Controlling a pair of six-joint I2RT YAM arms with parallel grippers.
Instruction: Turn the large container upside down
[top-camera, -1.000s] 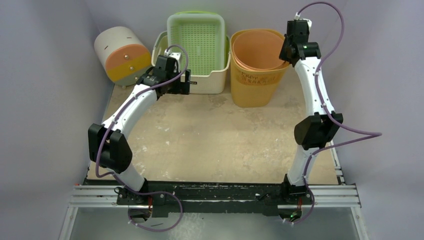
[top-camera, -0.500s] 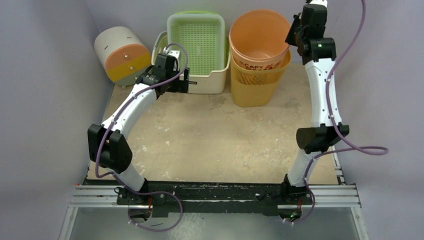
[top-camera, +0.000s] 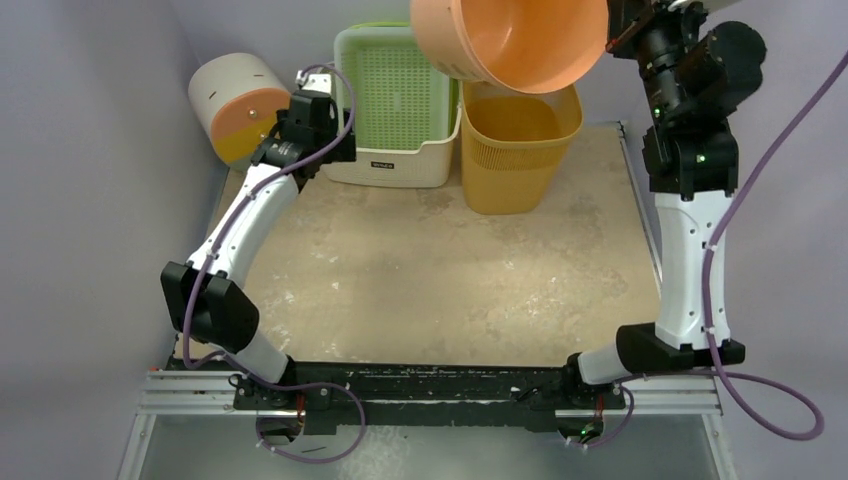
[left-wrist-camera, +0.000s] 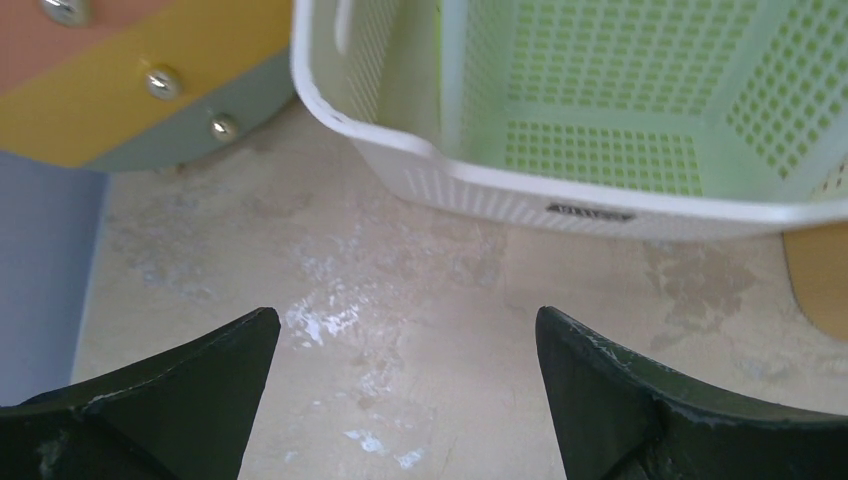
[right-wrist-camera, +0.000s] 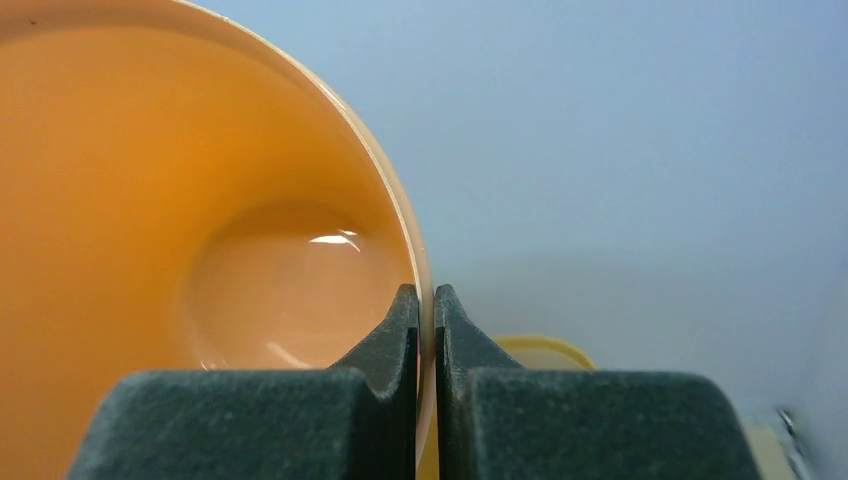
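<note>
The large container is an orange bucket (top-camera: 510, 40), held high in the air and tilted, its mouth facing the camera. It hangs above the yellow mesh basket (top-camera: 515, 150) at the back. My right gripper (top-camera: 612, 35) is shut on the bucket's rim at its right side. In the right wrist view the fingers (right-wrist-camera: 426, 300) pinch the thin rim, with the bucket's inside (right-wrist-camera: 200, 200) to the left and the yellow basket's rim (right-wrist-camera: 545, 350) below. My left gripper (top-camera: 333, 152) is open and empty (left-wrist-camera: 405, 330), over bare table just in front of the white basket's left corner.
A white basket (top-camera: 400, 168) holding a green mesh tray (top-camera: 392, 80) stands at the back middle; both show in the left wrist view, the white rim (left-wrist-camera: 450, 175) and the tray (left-wrist-camera: 600, 150). A round cream, orange and yellow drawer unit (top-camera: 235, 95) lies at the back left.
My right arm has lifted the orange bucket out of the yellow basket and tilted it high in the air. My left gripper has shifted a little left and back.
</note>
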